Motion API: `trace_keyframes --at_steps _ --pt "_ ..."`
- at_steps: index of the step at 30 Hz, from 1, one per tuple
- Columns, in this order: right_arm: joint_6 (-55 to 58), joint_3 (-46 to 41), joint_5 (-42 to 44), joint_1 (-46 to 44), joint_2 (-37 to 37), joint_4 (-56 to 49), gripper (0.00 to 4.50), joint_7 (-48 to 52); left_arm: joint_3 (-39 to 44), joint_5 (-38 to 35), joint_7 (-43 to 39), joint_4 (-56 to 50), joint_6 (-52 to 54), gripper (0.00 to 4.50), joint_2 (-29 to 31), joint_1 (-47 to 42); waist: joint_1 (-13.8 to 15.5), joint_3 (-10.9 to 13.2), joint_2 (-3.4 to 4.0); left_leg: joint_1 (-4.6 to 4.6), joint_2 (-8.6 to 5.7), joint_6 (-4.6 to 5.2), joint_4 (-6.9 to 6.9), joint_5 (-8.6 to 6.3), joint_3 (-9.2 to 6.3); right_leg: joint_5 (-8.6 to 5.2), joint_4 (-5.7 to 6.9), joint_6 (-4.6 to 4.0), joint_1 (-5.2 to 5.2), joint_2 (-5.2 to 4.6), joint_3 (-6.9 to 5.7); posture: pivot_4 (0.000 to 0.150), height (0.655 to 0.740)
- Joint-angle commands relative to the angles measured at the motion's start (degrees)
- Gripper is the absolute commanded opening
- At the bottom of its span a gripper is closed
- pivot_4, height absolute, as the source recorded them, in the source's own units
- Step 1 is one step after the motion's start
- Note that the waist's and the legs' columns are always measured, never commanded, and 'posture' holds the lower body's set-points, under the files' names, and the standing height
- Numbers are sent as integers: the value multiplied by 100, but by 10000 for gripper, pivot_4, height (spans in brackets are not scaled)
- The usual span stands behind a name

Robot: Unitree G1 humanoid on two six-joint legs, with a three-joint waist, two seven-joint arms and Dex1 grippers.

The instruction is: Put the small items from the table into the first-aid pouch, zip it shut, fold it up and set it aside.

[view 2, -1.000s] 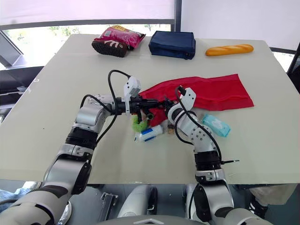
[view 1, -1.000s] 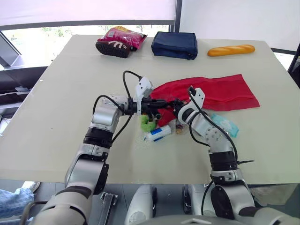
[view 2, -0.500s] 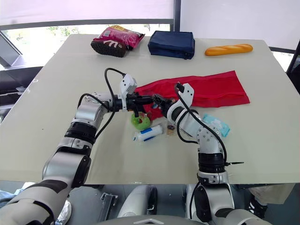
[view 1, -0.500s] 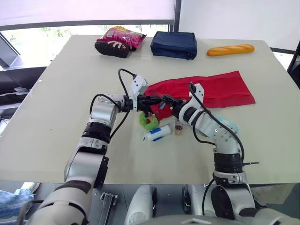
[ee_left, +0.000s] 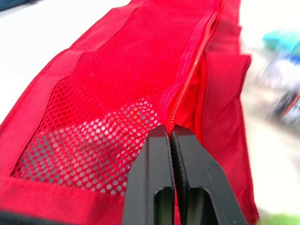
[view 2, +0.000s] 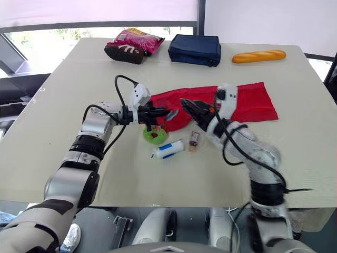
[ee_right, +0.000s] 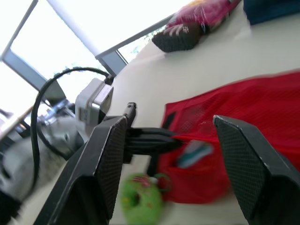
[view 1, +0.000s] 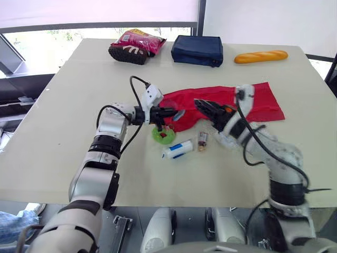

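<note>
Red pouch [view 1: 263,104], zip edge clamped in our left gripper [view 1: 171,112]; our right gripper [view 1: 200,104] hovers spread, seemingly clear.

Right gripper [view 1: 205,109]: withdrawn from the mouth of the red pouch [view 1: 263,103] and raised. Its fingers are now spread wide over the pouch at frame centre. The right forearm has swung toward the right of the frame. A pale blue item [view 1: 178,113] now shows in the pouch mouth, just beside the left gripper [view 1: 171,112]. The green ring [view 1: 164,135] now lies flat.
</note>
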Motion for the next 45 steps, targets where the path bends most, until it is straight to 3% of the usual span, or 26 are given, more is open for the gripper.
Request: trace_keyframes --at_steps 1,2,3,15,20,25,26,27,30,37,45 --pt "-569 -16 -318 407 -674 -710 39837 1294 -24 113 -304 -3 -321 0 248 36 -8 0 0 1 -1 0 -1 0 2 0 0 0 0 1 0 1500 7164" --pt "-711 -62 -485 584 -932 -792 44173 1547 -27 135 -384 24 -381 0 330 67 -6 0 0 3 1 0 -2 0 1 0 0 -1 0 7 -1 1500 7164" --pt "-906 -129 -702 760 -1150 -848 44827 1762 -36 170 -469 58 -483 0 417 98 16 0 0 3 0 0 -2 0 1 -1 0 -1 0 7 -2 1500 7164" --pt "-2151 -1559 -1141 2406 -1946 -936 44827 3092 -29 594 -671 1374 -1667 0 1010 -261 37 0 -6 14 9 -2 11 1 11 -4 3 8 9 15 0 1500 7164" --pt "-2166 -1753 -1123 2593 -1902 -1080 45000 2970 50 649 -812 1873 -1609 15922 1030 -738 39 0 -7 16 10 -3 14 2 12 -10 7 19 10 17 -1 1500 7164" --pt "-2165 -1713 -1209 2652 -1895 -1210 45000 2846 155 442 -1796 1895 -1289 36334 1060 -1070 53 1 -9 9 8 -3 14 1 22 -4 4 6 10 16 -3 1500 7164" --pt "-2153 -1696 -1202 2640 -1887 -1245 45000 2809 171 407 -2009 1852 -1241 43072 1056 -1121 54 1 -9 9 8 -3 14 1 29 -4 3 7 10 16 -2 1500 7164" --pt "-2148 -1678 -1198 2620 -1875 -1284 45000 2765 177 359 -2222 1782 -1153 44212 1039 -1177 54 1 -9 9 8 -3 14 1 33 -4 3 7 10 16 -2 1500 7164" --pt "-2127 -1629 -1195 2550 -1852 -1344 45000 2672 157 315 -2327 1583 -1063 44212 874 -1277 58 1 -9 9 8 -3 14 1 33 -5 3 7 10 16 -3 1500 7164" --pt "-2089 -1467 -1186 2350 -1794 -1400 45000 2514 -150 751 -1034 1382 -1369 44212 -28 -1296 168 2 -10 9 7 -3 27 1 31 -4 5 9 15 15 -1 1500 7164" --pt "-1904 -1518 -1069 2337 -1825 -1686 45000 2285 -463 1270 43 1974 -1761 44212 -817 -1473 167 3 -12 7 2 -2 27 1 34 1 5 1 14 16 -1 1500 7164"
